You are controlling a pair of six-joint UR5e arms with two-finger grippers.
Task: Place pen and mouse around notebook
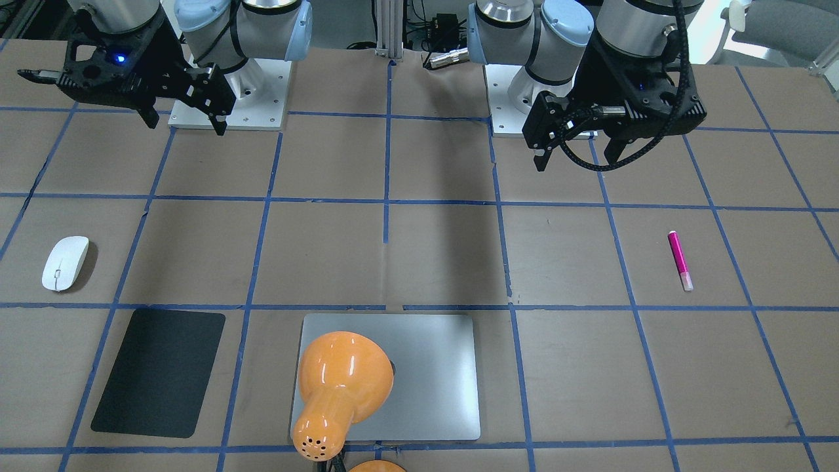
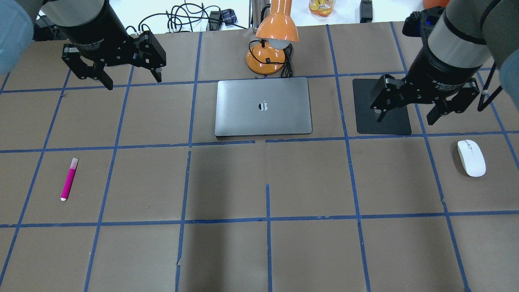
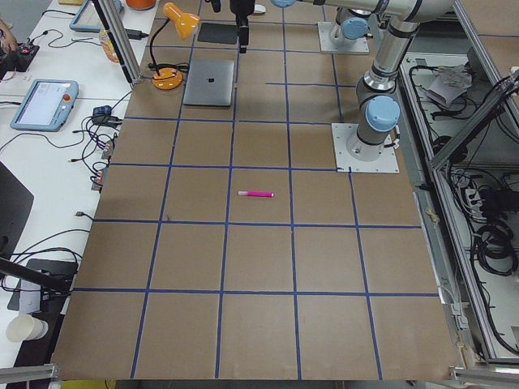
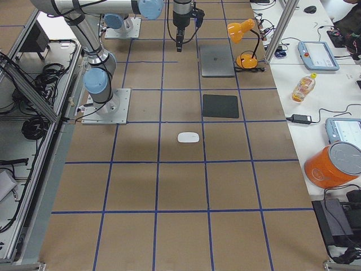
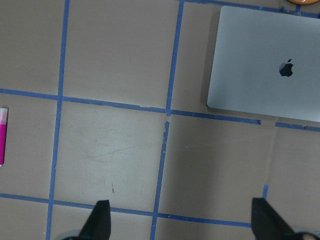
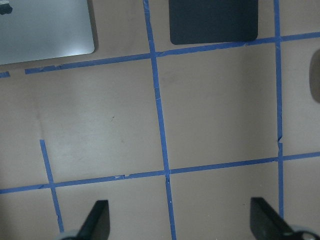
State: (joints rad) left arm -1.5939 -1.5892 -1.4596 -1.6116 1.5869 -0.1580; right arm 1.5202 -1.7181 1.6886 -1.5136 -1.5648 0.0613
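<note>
The silver-grey notebook (image 2: 263,106) lies shut at the far middle of the table, also visible in the front view (image 1: 432,373) and the left wrist view (image 5: 270,60). On the left side the magenta pen (image 2: 69,179) lies flat, its pale cap pointing away from the robot. The white mouse (image 2: 471,157) rests on the right side. My left gripper (image 2: 134,81) hovers open and empty, high above the table, beyond the pen and left of the notebook. The right gripper (image 2: 404,120) is open and empty too, hanging over bare table on my side of the black mat, left of the mouse.
A thin black mat (image 2: 383,107) lies right of the notebook. An orange desk lamp (image 2: 271,40) stands just behind the notebook, its head leaning over it. Blue tape lines grid the brown table. Bare table lies between the notebook and the robot.
</note>
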